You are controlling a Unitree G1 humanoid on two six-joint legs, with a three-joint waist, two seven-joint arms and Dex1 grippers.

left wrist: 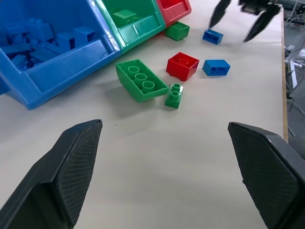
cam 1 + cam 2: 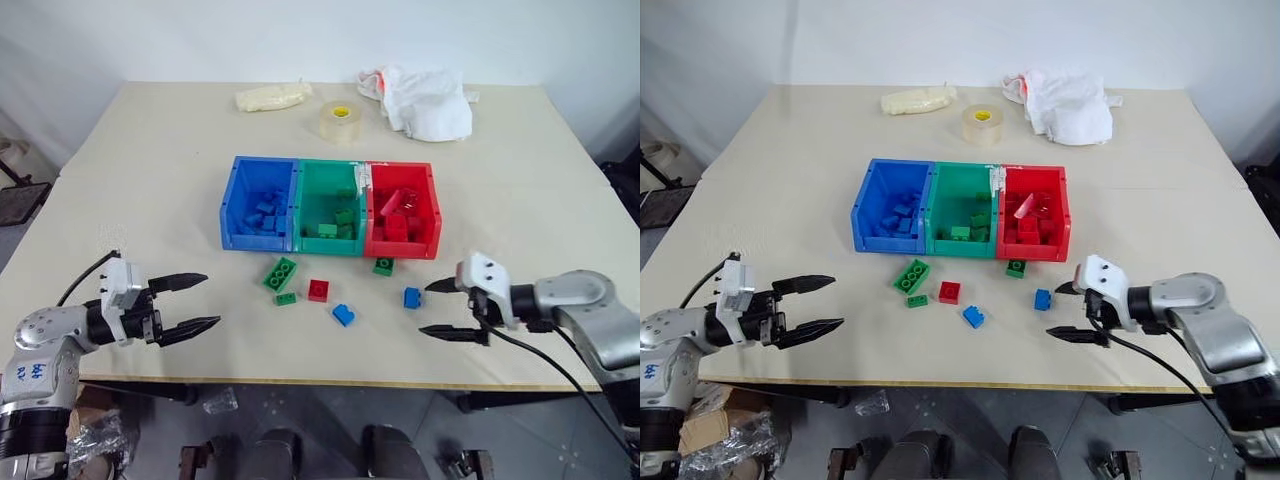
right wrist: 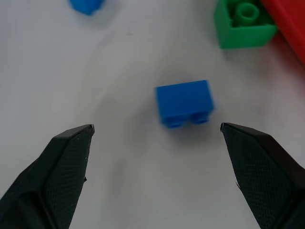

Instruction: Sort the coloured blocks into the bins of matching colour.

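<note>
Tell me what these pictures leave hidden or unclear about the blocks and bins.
- Blue bin: block count unreadable in the eye views, same-coloured blocks merge.
- Red bin: cut off by the left wrist view's edge.
- Green block: cut by the right wrist view's edge, red bin overlapping.

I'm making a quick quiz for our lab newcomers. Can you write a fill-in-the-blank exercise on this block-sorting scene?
1. The middle bin in the row is ____.
2. Both the left hand and the right hand are open and hold ____.
3. The block lying between the right hand's fingers is ____.
4. Behind the bins stands a roll of ____.

Missing words: green; nothing; blue; tape
</note>
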